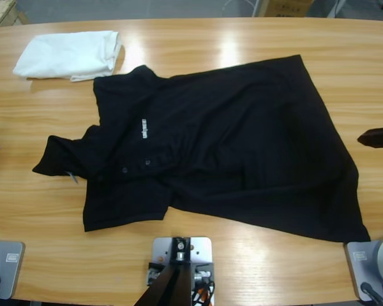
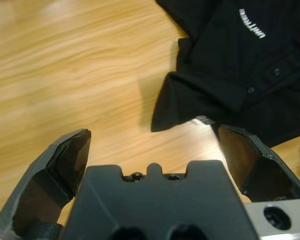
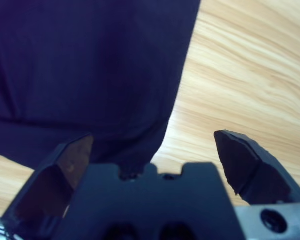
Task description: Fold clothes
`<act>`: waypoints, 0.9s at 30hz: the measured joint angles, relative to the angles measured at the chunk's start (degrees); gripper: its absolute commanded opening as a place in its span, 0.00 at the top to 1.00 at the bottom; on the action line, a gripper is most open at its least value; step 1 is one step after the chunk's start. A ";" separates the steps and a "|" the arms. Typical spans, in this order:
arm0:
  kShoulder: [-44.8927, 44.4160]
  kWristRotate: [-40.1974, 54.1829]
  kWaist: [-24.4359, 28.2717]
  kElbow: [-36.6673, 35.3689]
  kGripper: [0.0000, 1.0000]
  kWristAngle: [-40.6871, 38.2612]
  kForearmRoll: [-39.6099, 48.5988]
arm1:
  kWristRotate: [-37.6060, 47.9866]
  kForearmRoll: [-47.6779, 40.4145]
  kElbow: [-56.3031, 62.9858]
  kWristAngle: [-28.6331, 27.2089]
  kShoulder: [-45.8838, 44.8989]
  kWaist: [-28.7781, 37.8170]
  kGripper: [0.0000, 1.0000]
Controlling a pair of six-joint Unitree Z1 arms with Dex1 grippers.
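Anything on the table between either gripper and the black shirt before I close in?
Nothing visible. The left gripper hangs open over bare wood just short of the black shirt at its collar. The right gripper is open at the hem. The white folded cloth lies off to the far side.

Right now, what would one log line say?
polo shirt: spread, unfolded | left gripper: open, near collar | right gripper: open, at hem | white garment: folded, aside

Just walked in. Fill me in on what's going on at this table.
Nothing is held yet. A black polo shirt lies spread and rumpled on the wooden table, not folded. The left hand is open above bare wood near the shirt's collar, the right hand open over its hem edge. A folded white garment lies beside the shirt.
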 measured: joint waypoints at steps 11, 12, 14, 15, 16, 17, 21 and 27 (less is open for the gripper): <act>3.51 -40.02 -22.30 0.05 0.00 0.01 -4.13 | 1.80 -4.93 -13.98 -2.28 11.00 -1.84 0.00; 5.36 -42.84 -24.72 -0.06 0.00 0.17 -5.45 | 2.16 -5.86 -14.96 -2.28 12.71 -1.87 0.00; 9.41 -47.62 -28.96 -0.76 0.00 1.47 -6.93 | 2.76 -6.89 -17.23 -2.28 16.58 -1.91 0.00; 11.20 -50.18 -30.58 -0.90 0.00 2.28 -7.30 | 3.01 -7.17 -18.65 -2.28 18.19 -1.92 0.00; 12.58 -52.60 -31.80 -0.90 0.00 2.83 -7.42 | 3.21 -7.36 -20.19 -2.28 19.81 -1.95 0.00; 13.60 -54.96 -33.08 -0.90 0.00 3.29 -7.51 | 3.31 -7.40 -21.84 -2.34 21.27 -2.00 0.00; 16.43 -62.76 -36.86 -0.20 0.00 4.45 -9.08 | 5.42 -7.36 -27.84 -3.34 28.31 -2.48 0.00; 24.04 -65.96 -38.90 0.08 0.00 4.53 -13.55 | 10.14 -4.43 -35.78 -3.50 38.90 -5.82 0.00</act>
